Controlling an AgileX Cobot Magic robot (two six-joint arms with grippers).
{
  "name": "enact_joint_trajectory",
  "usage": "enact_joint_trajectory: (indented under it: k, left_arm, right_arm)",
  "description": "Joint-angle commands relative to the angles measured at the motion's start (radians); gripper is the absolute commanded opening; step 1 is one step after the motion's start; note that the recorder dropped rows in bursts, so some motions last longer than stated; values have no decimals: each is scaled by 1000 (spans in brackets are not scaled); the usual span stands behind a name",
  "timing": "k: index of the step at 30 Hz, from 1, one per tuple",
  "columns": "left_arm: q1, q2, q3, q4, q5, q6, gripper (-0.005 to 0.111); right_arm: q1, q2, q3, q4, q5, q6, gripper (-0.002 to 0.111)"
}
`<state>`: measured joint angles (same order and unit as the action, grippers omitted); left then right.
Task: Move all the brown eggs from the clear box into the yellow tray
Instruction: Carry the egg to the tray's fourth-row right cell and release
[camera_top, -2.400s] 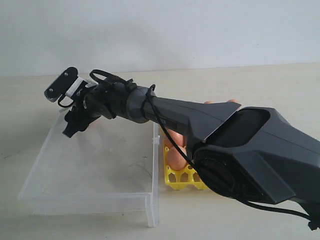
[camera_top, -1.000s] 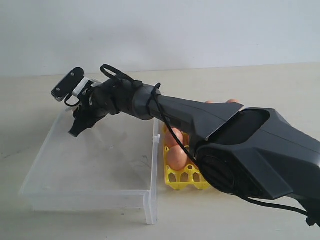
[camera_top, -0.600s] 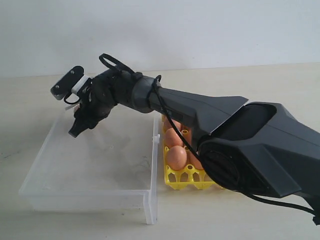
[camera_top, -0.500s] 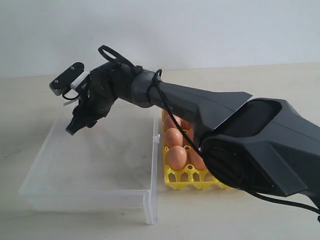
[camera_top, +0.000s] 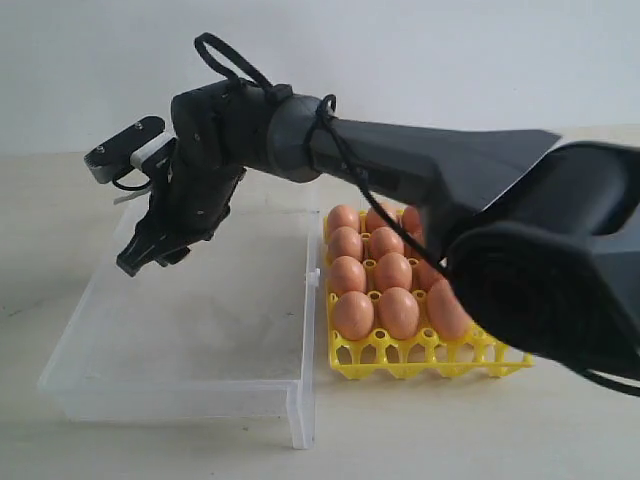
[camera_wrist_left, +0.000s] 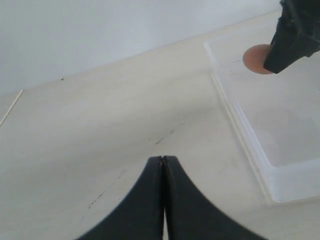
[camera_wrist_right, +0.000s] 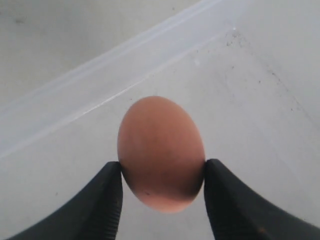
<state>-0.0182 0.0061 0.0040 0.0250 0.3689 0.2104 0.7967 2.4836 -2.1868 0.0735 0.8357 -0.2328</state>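
Observation:
My right gripper (camera_wrist_right: 162, 167) is shut on a brown egg (camera_wrist_right: 161, 150), one finger against each side of it. It hangs over the far left corner of the clear box (camera_top: 180, 388); in the exterior view the gripper (camera_top: 135, 258) hides the egg. The left wrist view shows that egg (camera_wrist_left: 255, 59) partly behind the right gripper's fingers (camera_wrist_left: 292, 37). Several brown eggs (camera_top: 385, 270) fill the cells of the yellow tray (camera_top: 430, 362) just right of the box. My left gripper (camera_wrist_left: 163, 159) is shut on nothing above bare table left of the box.
The right arm (camera_top: 420, 175) reaches from the right across the tray and box. The box's upright clear wall with a clasp (camera_top: 311, 275) stands between box and tray. A pale wall rises behind the table.
The right arm's forearm and elbow have swung up, uncovering the tray and its eggs. The right gripper has risen a little and shifted toward the front.

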Motion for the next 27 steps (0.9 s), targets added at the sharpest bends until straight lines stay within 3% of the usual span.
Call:
enact_joint_trajectory:
  k: [1,9,13,18,27]
  left_arm:
    - [-5,-6,-4,0,-8,-5,0]
    - [-5,-6,-4,0,-8,-5,0]
    - [-5,-6,-4,0,-8,-5,0]
    - [-5,-6,-4,0,-8,-5,0]
    - [-5,-6,-4,0,-8,-5,0]
  right_arm:
    - [-8,-180,267,-5,-177,-10,0]
    - [-32,-545,976,12,-929,54,0]
    - [-44,-700,1247,91,-1188,50,0]
    - [-95,-872,1480,134,-1245,42,0]
    - [-195,-1022,1729,156,-1331,42,0]
